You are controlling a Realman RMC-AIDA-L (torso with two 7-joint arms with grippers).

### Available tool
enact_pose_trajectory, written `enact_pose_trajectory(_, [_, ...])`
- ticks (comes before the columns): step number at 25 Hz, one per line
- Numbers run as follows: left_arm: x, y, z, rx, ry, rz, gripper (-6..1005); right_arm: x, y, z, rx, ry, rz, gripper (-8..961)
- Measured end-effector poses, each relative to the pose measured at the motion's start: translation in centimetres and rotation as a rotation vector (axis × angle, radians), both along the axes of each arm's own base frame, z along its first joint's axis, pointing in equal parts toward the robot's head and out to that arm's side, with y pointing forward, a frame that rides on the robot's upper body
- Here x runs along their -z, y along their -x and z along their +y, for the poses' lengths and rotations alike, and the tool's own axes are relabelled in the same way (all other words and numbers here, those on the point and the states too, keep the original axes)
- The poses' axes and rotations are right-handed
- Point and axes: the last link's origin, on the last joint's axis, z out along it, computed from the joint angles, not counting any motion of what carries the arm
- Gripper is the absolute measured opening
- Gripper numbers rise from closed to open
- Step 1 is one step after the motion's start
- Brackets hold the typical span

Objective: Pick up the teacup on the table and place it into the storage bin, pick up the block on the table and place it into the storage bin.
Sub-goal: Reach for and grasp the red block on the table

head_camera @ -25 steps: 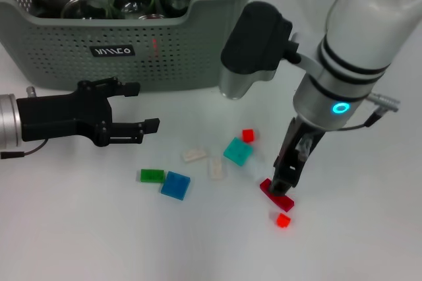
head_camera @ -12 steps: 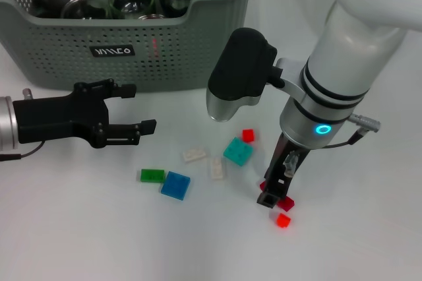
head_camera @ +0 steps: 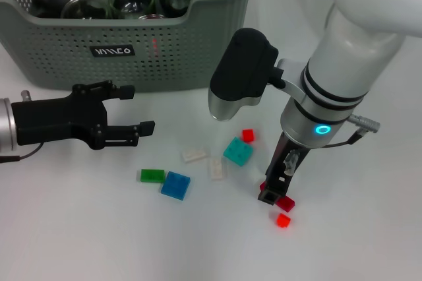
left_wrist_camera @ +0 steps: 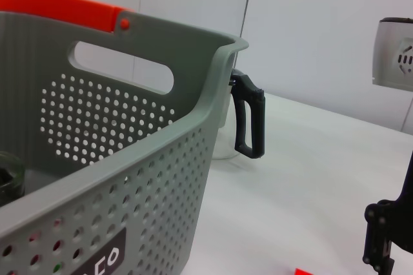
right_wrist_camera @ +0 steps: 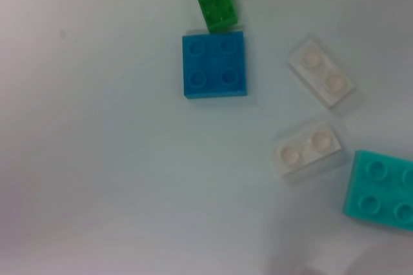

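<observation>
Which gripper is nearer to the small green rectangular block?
Left. The left gripper hangs just above-left of the green block; the right gripper is across the pile by red blocks.

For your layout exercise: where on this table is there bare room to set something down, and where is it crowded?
Bare room: the white table nearest the camera, below the green block and blue square block, and right of the right gripper. Crowded: the block scatter between both grippers, and inside the grey-green perforated storage bin.
</observation>
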Motion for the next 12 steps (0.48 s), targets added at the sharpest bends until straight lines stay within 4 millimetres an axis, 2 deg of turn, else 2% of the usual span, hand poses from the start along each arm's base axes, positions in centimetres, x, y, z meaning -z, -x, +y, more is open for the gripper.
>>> enact_pose_trajectory(12, [0.03, 0.08, -0.06, -0.004, -0.001, 0.001, 872, 0.18, -0.46, -0.24, 0.003, 0.001, -0.021, 453])
